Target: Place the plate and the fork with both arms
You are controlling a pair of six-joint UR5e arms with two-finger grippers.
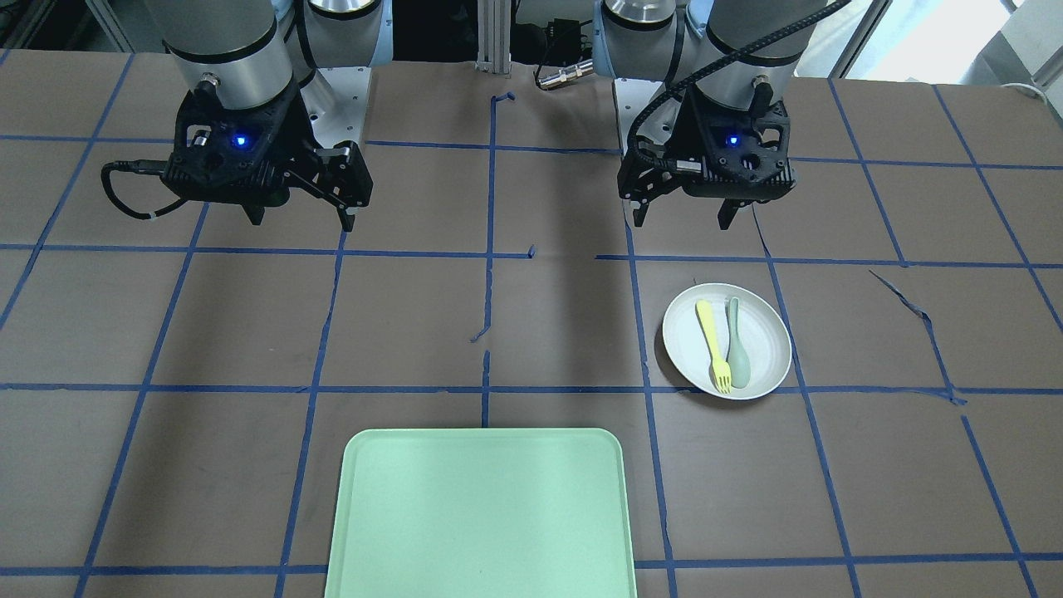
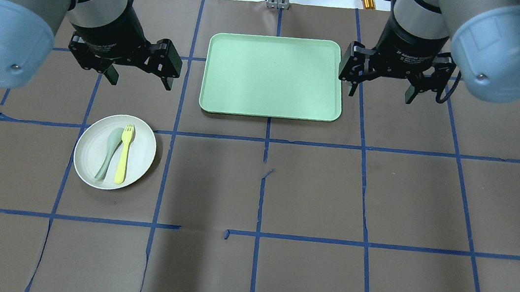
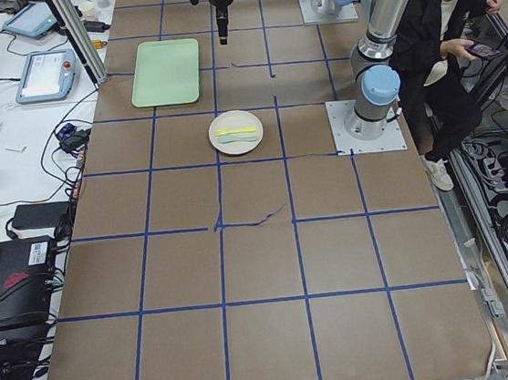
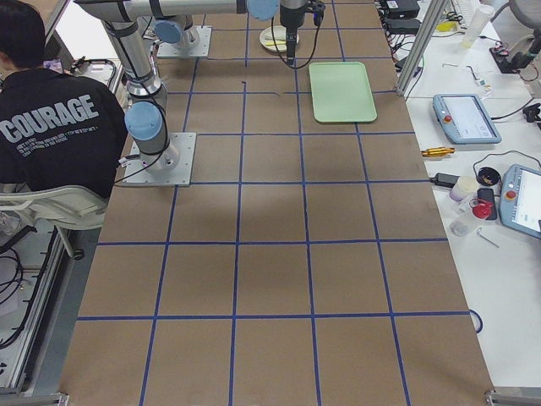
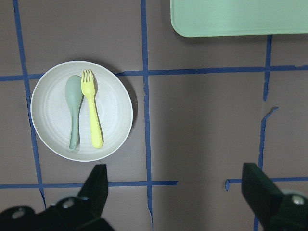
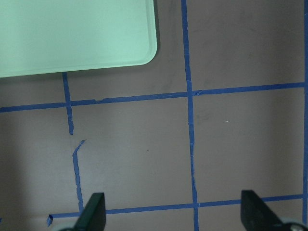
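The white plate lies on the brown table on my left side. On it lie the yellow fork and a grey-green spoon, side by side. They also show in the front view: plate, fork. In the left wrist view the plate and fork lie ahead and to the left of the fingers. My left gripper hangs open and empty above the table, near the plate. My right gripper hangs open and empty beside the tray's right edge.
The pale-green tray lies at the table's middle, on the far side from the robot, between the two grippers, with nothing on it. Blue tape lines grid the table. An operator in black sits beside the robot's base.
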